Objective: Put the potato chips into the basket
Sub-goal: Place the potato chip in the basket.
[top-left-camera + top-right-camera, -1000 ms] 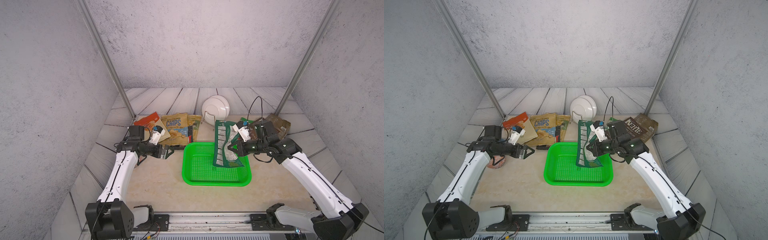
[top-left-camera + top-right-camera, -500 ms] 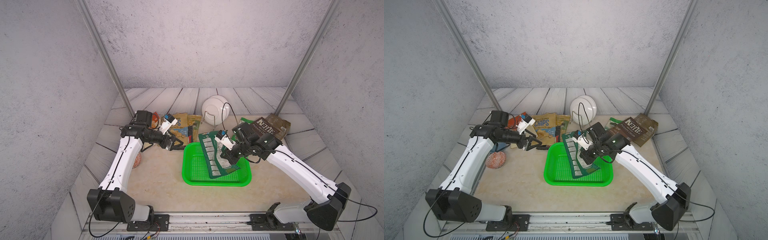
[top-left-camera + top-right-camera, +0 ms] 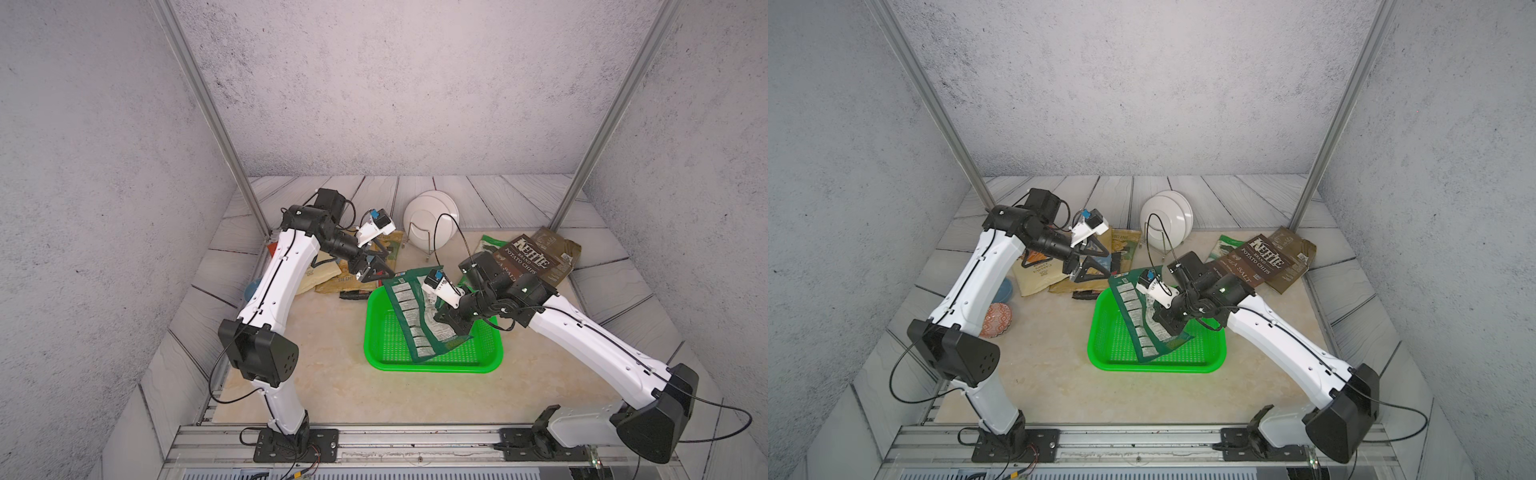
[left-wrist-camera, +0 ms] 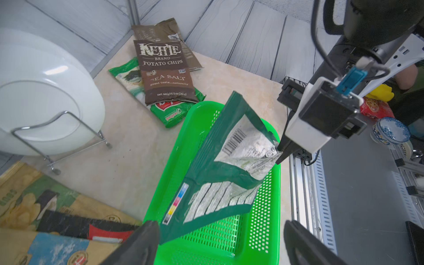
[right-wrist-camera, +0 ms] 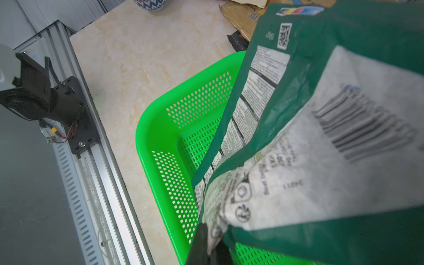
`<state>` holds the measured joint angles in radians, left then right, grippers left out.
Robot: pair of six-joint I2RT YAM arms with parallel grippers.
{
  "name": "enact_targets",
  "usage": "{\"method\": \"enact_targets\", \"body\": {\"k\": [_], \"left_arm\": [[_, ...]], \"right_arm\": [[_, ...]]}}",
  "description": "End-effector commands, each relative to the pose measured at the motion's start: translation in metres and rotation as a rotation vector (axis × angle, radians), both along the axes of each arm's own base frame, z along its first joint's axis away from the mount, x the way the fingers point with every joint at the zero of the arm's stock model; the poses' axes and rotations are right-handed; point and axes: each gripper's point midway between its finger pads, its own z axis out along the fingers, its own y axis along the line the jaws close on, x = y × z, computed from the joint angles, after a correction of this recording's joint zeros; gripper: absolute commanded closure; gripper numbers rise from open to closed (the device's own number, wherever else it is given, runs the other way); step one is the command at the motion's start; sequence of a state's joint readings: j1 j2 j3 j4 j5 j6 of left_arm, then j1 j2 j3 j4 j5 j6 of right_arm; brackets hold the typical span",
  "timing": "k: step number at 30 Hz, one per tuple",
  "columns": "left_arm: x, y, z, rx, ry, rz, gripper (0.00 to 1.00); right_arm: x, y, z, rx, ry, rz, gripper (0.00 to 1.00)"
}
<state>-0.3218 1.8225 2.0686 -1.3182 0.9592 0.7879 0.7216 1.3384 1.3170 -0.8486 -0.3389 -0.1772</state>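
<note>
Right gripper (image 3: 448, 321) pinched shut on a side edge of the dark green chip bag (image 3: 409, 318), printed back side facing up. Bag tilted: lower end inside the green basket (image 3: 432, 368), upper end over the basket's far rim. Lower corner appears to touch the perforated base, not certain. Left gripper (image 3: 387, 264) spread wide, holding nothing, above the pile of tan chip bags (image 3: 332, 279) just beside the basket. Kettle bag (image 3: 528, 259) lies flat behind the basket, overlapping a bright green bag (image 4: 169, 112).
</note>
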Motion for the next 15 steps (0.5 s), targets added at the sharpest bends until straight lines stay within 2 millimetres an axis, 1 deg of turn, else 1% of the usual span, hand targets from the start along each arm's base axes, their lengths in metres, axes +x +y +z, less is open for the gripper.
{"method": "enact_targets", "body": {"k": [1, 4, 8, 11, 15], "left_arm": [[-0.013, -0.013, -0.005, -0.003, 0.036, -0.096, 0.09], [-0.019, -0.025, -0.014, 0.014, 0.06, -0.155, 0.11], [-0.016, -0.039, -0.033, 0.08, 0.08, -0.171, 0.13], [-0.013, -0.044, -0.043, 0.1, 0.086, -0.177, 0.16], [-0.008, -0.049, -0.05, 0.105, 0.099, -0.172, 0.18]], "right_arm": [[-0.007, 0.009, 0.027, 0.094, -0.072, 0.058, 1.0], [-0.007, 0.01, 0.026, 0.095, -0.073, 0.064, 1.0], [-0.01, 0.013, 0.028, 0.118, -0.07, 0.083, 1.0], [-0.011, 0.014, 0.03, 0.131, -0.079, 0.085, 1.0], [-0.014, 0.014, 0.032, 0.145, -0.081, 0.094, 1.0]]}}
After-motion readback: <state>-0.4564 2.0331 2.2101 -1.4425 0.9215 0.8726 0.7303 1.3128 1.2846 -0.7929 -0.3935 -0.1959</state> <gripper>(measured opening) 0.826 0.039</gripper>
